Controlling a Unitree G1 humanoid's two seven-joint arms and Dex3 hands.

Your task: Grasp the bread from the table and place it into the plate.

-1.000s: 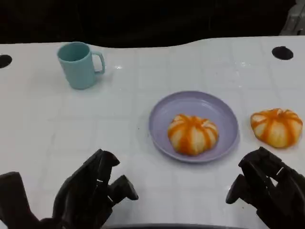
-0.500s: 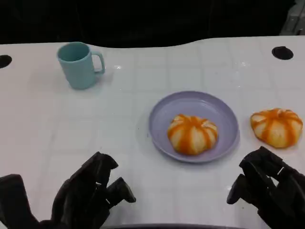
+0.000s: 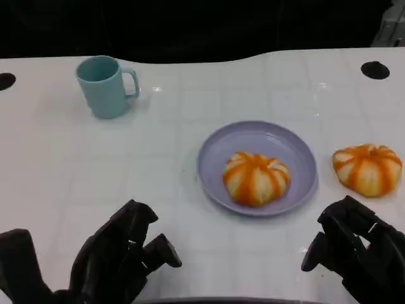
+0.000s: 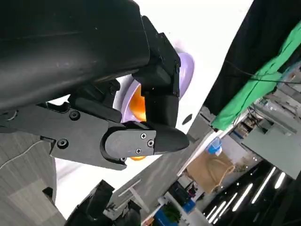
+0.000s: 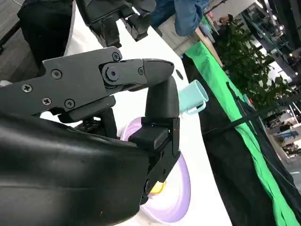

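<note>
One orange-striped bread (image 3: 255,178) lies in the lilac plate (image 3: 215,158) at the table's middle right. A second bread (image 3: 367,168) sits on the table just right of the plate. My left hand (image 3: 123,256) hovers low at the near edge, left of the plate, fingers shut and holding nothing. My right hand (image 3: 354,250) hangs near the front right, below the loose bread, also holding nothing. In the left wrist view the plate (image 4: 188,70) and an orange patch of bread (image 4: 136,103) peek past the fingers (image 4: 141,141). The right wrist view catches the plate (image 5: 176,197).
A teal mug (image 3: 104,85) stands at the back left, seen too in the right wrist view as the mug (image 5: 192,96). Black holes (image 3: 375,69) mark the table's far corners. A person in blue (image 5: 188,14) stands beyond the table.
My left hand has barely moved. The breads, the plate, the mug and my right hand have stayed put.
</note>
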